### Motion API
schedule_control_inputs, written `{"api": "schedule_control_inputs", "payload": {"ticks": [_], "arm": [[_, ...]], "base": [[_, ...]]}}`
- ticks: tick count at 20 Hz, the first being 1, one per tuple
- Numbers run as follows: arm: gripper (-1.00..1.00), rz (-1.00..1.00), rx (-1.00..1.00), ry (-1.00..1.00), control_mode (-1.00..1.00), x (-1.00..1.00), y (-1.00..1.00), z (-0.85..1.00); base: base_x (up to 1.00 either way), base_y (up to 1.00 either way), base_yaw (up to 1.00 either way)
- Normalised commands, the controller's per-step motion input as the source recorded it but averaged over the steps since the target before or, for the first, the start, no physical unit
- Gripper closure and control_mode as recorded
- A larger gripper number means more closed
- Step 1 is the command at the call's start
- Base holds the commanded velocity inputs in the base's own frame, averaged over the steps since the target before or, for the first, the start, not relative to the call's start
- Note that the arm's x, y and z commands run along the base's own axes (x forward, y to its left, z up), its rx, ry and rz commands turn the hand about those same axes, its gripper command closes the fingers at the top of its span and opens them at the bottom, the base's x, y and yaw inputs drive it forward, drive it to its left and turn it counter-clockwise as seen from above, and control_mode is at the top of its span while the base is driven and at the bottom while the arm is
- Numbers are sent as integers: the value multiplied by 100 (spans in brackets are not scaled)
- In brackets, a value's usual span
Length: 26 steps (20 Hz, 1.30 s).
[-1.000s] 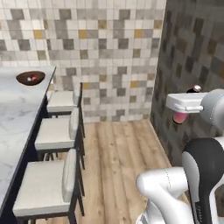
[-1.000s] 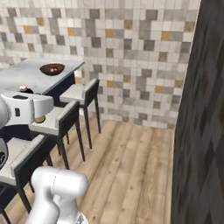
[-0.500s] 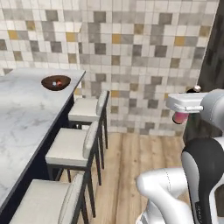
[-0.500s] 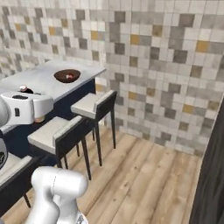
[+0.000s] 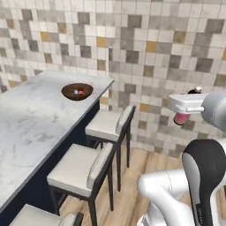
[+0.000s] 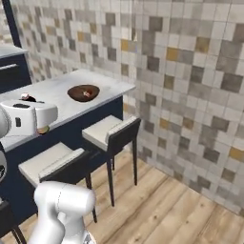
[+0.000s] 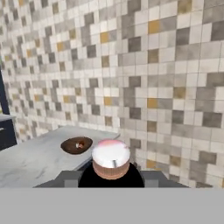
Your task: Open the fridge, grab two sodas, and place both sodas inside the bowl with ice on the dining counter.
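My gripper [image 5: 182,115] is shut on the pink soda [image 5: 181,118], held in the air to the right of the stools, with its dark cap [image 5: 195,90] above the hand. In the hand view the pink soda [image 7: 110,159] stands between the fingers of the gripper [image 7: 110,176]. The dark-brown bowl with ice [image 5: 77,91] sits near the far end of the marble dining counter [image 5: 31,123], with a small red-and-dark thing lying inside. The same bowl [image 6: 83,92] [image 7: 77,145] lies ahead and to the left of the held soda [image 6: 43,129]. The fridge is out of view.
Cushioned stools [image 5: 108,126] [image 5: 81,170] line the counter's near side, between me and the counter. A tiled wall [image 5: 145,48] closes the far end. A navy cabinet [image 6: 9,71] stands at the far left. Wooden floor [image 6: 162,209] lies open to the right.
The whole picture has shifted as the base drove and turned: counter, bowl and stools now stand nearer and further right. The gripper has kept its hold on the pink soda.
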Motion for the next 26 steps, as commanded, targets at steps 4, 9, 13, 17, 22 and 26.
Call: {"api": "schedule_control_inputs", "payload": {"ticks": [4, 9, 13, 17, 22, 26], "arm": [[100, 0, 0, 0, 100, 0, 0, 0], [100, 0, 0, 0, 100, 0, 0, 0], [100, 0, 0, 0, 100, 0, 0, 0], [100, 0, 0, 0, 100, 0, 0, 0], [100, 0, 0, 0, 100, 0, 0, 0], [100, 0, 0, 0, 100, 0, 0, 0]], "base": [[82, -42, 42], [76, -49, 41], [75, -48, 41], [72, -41, 44], [68, -39, 47], [66, -38, 49]]}}
